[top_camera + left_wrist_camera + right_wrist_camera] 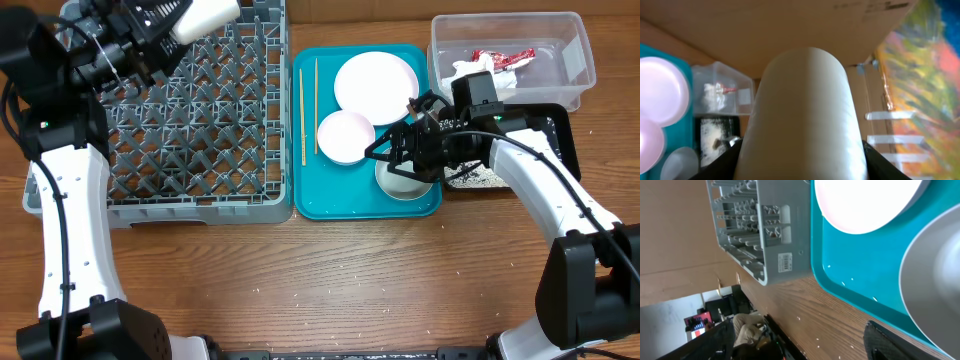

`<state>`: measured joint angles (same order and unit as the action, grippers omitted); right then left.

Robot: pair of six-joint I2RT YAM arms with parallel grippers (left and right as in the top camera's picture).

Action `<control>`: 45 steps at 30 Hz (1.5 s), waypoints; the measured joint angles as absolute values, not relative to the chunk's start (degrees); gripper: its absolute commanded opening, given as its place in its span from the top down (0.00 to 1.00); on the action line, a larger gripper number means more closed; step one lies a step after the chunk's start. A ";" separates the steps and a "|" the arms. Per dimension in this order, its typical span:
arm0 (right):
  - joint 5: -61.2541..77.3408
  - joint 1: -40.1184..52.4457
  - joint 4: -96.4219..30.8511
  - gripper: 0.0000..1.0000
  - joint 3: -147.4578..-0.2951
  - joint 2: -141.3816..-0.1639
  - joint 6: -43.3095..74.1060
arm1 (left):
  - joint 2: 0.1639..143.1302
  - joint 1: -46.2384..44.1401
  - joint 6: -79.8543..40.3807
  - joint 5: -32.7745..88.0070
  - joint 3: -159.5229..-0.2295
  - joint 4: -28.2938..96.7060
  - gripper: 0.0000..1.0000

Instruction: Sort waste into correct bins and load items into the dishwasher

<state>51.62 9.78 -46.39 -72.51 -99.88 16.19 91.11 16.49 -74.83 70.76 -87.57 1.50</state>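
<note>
Overhead, the cup (pixel 210 14), judged light, slick and breakable, is being gripped by its sides in the left pincer (pixel 178 30) above the rack (pixel 200 208), while the right pincer (pixel 398 155) is being held wide over a bowl (pixel 402 186).

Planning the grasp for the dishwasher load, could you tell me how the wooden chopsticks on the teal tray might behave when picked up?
The chopsticks look thin and wooden, so probably stiff and light. Lying flat and apart on the teal tray, they may roll or skid when nudged.
</note>
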 measured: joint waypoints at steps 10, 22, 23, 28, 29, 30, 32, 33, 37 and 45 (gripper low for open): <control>47.33 9.78 -50.19 0.00 -72.51 -99.92 14.24 | 91.50 8.62 -32.51 46.59 -100.49 57.19 0.65; 40.82 9.78 -55.59 0.00 -72.51 -99.92 12.36 | 94.24 -7.64 -17.56 8.58 -103.13 82.98 0.64; 40.58 9.78 -55.79 0.00 -72.51 -99.92 12.34 | 95.50 -8.29 -17.37 6.72 -103.13 84.01 0.64; 39.99 9.78 -56.62 0.00 -72.51 -99.92 12.16 | 102.85 -8.60 -16.93 2.66 -103.13 87.37 0.65; 39.90 9.78 -56.64 0.00 -72.51 -99.92 12.14 | 104.16 -8.60 -16.91 2.44 -103.13 87.39 0.66; 39.59 9.78 -56.69 0.00 -72.51 -99.92 12.16 | 105.12 -8.60 -16.88 2.28 -103.13 87.24 0.66; 39.18 9.78 -56.73 0.00 -72.51 -99.92 12.16 | 108.53 -8.60 -16.69 2.07 -103.13 86.15 0.66; 39.09 9.78 -56.80 0.00 -72.51 -99.92 12.14 | 110.10 -8.60 -16.64 2.07 -103.13 85.36 0.66; 38.72 9.78 -56.80 0.00 -72.51 -99.92 12.16 | 115.31 -8.64 -16.47 2.13 -103.18 83.02 0.52; 38.52 9.78 -56.82 0.00 -72.51 -99.92 12.19 | 119.42 -8.64 -16.12 2.87 -103.28 82.63 0.13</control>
<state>38.52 9.78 -56.82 -72.51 -99.92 12.19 119.42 -8.64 -16.12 2.87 -103.28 82.63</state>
